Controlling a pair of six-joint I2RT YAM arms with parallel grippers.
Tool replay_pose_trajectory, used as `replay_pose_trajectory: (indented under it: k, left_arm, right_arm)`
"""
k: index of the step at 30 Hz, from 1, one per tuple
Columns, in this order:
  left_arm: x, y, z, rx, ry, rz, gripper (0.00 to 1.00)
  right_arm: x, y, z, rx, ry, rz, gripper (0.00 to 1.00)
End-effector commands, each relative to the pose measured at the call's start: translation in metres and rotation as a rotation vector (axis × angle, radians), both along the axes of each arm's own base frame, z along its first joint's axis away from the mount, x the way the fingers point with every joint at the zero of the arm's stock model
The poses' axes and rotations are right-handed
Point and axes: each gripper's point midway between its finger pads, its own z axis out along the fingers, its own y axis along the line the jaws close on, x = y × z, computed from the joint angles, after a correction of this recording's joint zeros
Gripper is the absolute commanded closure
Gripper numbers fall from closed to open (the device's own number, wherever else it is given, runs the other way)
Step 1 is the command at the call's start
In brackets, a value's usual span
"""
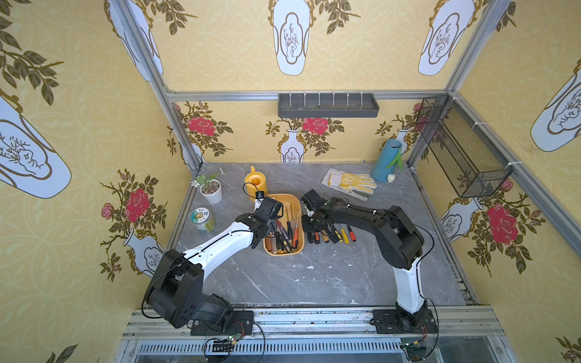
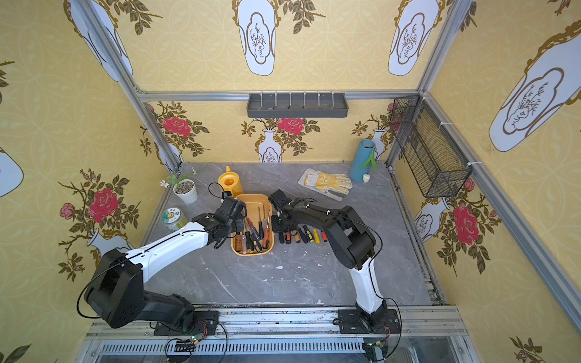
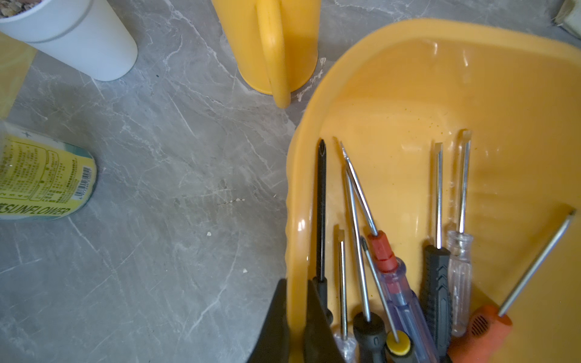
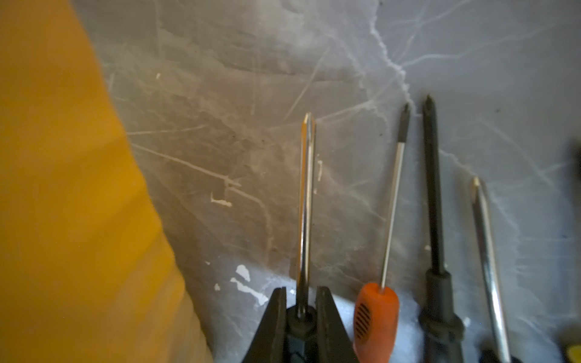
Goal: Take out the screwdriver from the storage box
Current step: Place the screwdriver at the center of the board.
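Screwdriver [image 4: 306,204] clamped in right tool [image 4: 301,290] beside the storage box [image 4: 63,188], left tool [image 3: 296,283] pinching its rim

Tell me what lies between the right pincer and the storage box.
Bare table only, in the right wrist view; the right pincer, shut on a screwdriver, hangs beside the box.

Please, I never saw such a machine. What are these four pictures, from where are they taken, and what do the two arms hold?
It is a robot with two arms at a table. Two pictures look down from overhead; two come from cameras on the wrists. Each arm ends in a pincer. The left pincer is shut on the rim of the yellow storage box, which holds other screwdrivers. The right pincer grips one dark-handled screwdriver beside a row of screwdrivers on the table. A watering can and a glove are nearby.
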Motion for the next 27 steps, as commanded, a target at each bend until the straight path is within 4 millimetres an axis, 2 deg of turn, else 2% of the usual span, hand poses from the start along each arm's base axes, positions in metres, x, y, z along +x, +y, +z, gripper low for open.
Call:
replay_pose_trajectory:
  k: [1, 3, 8, 13, 20, 27]
  left_arm:
    - [0.005, -0.002, 0.003, -0.005, -0.024, -0.002, 1.0]
    - [0.006, -0.002, 0.004, -0.004, -0.024, -0.004, 1.0]
    - [0.006, -0.002, 0.002, -0.006, -0.021, -0.001, 1.0]
    - [0.005, -0.002, 0.001, -0.013, -0.018, 0.002, 1.0]
    - [0.004, -0.002, 0.001, -0.017, -0.018, 0.005, 1.0]
    - [0.003, -0.002, -0.001, -0.025, -0.022, 0.013, 1.0]
  right_arm:
    - [0.001, -0.003, -0.002, -0.023, 0.003, -0.018, 0.81]
    - [0.001, -0.003, -0.003, -0.027, 0.007, -0.018, 0.78]
    - [0.001, -0.005, -0.001, -0.032, 0.007, -0.022, 0.62]
    - [0.002, -0.006, 0.005, -0.03, -0.005, -0.021, 0.55]
    - [0.003, -0.009, 0.022, -0.018, -0.043, -0.03, 0.54]
    - [0.007, -0.01, 0.063, 0.035, -0.148, -0.028, 0.53]
